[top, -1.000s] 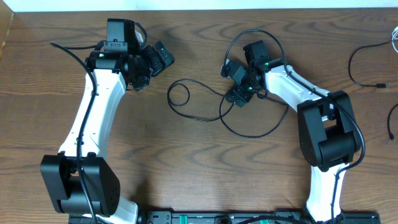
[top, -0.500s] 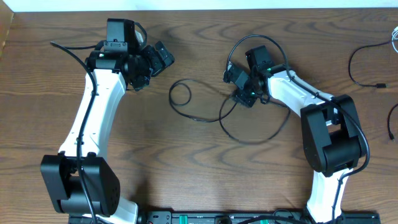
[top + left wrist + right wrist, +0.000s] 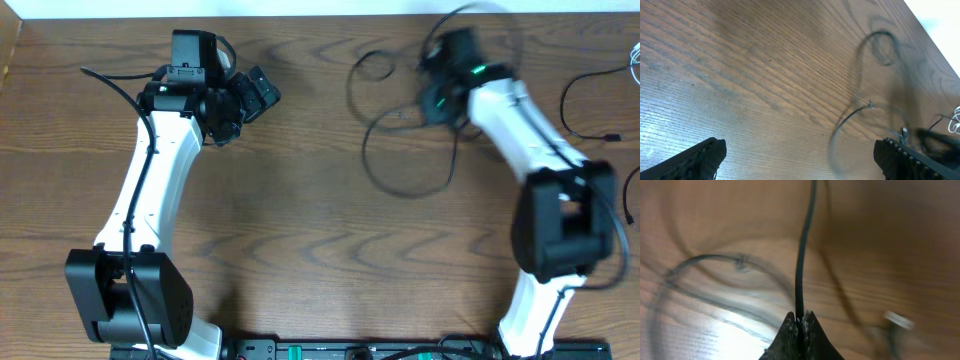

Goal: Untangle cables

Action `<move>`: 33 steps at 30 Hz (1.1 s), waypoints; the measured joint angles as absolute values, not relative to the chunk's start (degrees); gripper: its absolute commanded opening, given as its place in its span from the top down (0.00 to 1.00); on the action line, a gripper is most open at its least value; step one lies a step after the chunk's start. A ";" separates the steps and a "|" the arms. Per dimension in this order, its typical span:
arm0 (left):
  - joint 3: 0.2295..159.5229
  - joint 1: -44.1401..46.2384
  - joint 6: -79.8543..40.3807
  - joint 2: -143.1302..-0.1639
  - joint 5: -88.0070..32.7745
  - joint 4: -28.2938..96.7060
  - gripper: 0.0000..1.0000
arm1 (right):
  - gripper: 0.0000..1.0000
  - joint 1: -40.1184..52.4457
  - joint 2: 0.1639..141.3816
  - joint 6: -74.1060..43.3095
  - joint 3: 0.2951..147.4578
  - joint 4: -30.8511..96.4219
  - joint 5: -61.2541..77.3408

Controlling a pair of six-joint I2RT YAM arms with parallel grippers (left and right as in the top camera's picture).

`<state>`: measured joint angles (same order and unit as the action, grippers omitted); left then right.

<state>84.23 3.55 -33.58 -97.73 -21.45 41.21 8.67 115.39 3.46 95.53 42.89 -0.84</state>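
Note:
A thin black cable [image 3: 803,255] runs straight up from between the tips of my right gripper [image 3: 800,320], which is shut on it. Overhead, that gripper [image 3: 436,92] is at the back of the table, blurred by motion. Below it the cable's large loop [image 3: 372,165] hangs blurred, with a small loop [image 3: 368,65] to the left. More blurred cable [image 3: 700,260] curves over the wood behind. My left gripper [image 3: 256,92] is open and holds nothing, well left of the cables. Its wrist view shows the streaked cable [image 3: 860,100] ahead of the wide-apart fingers [image 3: 700,157].
Another thin black cable [image 3: 572,92] with a small plug end lies at the far right, and a further one [image 3: 627,200] curves at the right edge. A whitish cord [image 3: 635,60] peeks in at the top right. A black bar [image 3: 300,350] runs along the table's front edge.
My right gripper has shut on the cable and swung up and to the right, dragging the loops toward the back of the table. The left arm has not moved.

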 measured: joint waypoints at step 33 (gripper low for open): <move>84.23 3.55 -33.58 -97.73 -21.47 41.21 0.00 | 0.41 5.28 125.51 1.10 105.34 65.65 6.70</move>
<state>84.23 3.55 -33.58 -97.73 -21.47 41.21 5.28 125.51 1.10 105.34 65.65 6.70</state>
